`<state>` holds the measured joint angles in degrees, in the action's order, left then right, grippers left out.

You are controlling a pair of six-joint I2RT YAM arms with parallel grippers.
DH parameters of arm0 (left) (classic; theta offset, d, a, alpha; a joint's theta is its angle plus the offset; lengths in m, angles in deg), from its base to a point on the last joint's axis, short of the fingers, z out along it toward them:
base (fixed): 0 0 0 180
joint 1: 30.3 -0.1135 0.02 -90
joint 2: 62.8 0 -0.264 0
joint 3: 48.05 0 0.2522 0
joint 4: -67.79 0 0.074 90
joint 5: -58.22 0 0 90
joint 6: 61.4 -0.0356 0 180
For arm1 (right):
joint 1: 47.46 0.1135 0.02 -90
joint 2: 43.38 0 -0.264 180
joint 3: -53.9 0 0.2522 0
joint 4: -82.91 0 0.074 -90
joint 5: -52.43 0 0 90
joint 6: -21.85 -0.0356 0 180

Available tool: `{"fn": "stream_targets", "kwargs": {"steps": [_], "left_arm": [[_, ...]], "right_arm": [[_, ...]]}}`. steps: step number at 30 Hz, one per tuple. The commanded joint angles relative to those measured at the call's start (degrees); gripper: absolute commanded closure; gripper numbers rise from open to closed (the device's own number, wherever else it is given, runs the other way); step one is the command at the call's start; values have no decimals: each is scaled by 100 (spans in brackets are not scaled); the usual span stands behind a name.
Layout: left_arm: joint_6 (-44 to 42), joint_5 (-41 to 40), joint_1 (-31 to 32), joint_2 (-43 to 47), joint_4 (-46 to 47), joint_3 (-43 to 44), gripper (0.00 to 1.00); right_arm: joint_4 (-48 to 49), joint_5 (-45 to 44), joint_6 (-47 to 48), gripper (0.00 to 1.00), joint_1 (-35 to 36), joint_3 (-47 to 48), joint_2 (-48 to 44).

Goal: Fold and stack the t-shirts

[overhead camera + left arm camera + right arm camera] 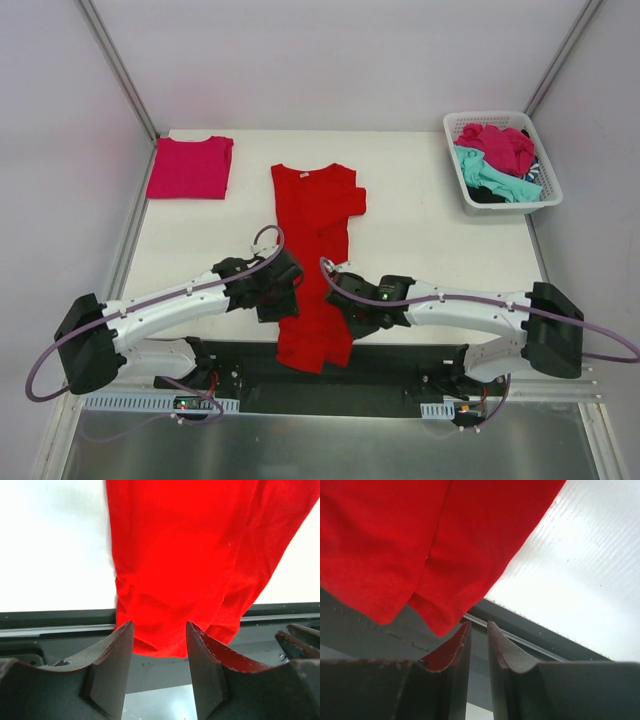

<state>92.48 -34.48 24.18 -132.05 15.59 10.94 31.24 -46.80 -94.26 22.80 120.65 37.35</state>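
The bright red t-shirt (315,215) is lying in the middle of the white table (430,260). It is folded along its length into a long strip, with the collar at the far end and one short sleeve sticking out to the right. Its hem is hanging over the near edge of the table, and the cloth there is showing soft wrinkles. A magenta-pink t-shirt (190,167) is lying folded flat at the far left corner, well apart from the red one. In the white lattice basket (548,195) at the far right, a magenta t-shirt (500,145), a teal t-shirt (490,178) and a dark t-shirt (485,195) are lying crumpled together.

The left arm (170,305) and the right arm (470,305) are both reaching inward, low over the near edge, one on each side of the red strip close to its hem.

The left gripper (159,627) is holding its fingers well apart and is pinching nothing; the red hem is hanging just beyond the gap. The right gripper (478,626) is keeping only a thin gap between its fingers, with nothing inside it. A fold of the red cloth is hanging just above one fingertip, and I cannot tell whether it is touching.
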Motion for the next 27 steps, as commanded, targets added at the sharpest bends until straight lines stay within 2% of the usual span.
{"fn": "stream_targets", "kwargs": {"steps": [1, 7, 12, 17, 27], "left_arm": [[-297, -1188, 300, 246, -1078, 101, 54], [124, -1488, 1125, -26, -1139, -146, 54], [502, -1584, 1678, -44, -1289, -24, 54], [854, -2286, 2277, -44, -1832, 205, 54], [1636, -2665, 2822, 210, -2300, -41, 54]], "right_arm": [[-647, -474, -96, 77, 233, 10, -382], [-735, -588, -386, 75, 769, -35, -312], [-885, -825, -676, 75, 1288, 167, -137], [-946, -966, -790, 75, 1630, 255, -49], [-1148, -1238, -1045, 75, 1719, 62, -311]]}}
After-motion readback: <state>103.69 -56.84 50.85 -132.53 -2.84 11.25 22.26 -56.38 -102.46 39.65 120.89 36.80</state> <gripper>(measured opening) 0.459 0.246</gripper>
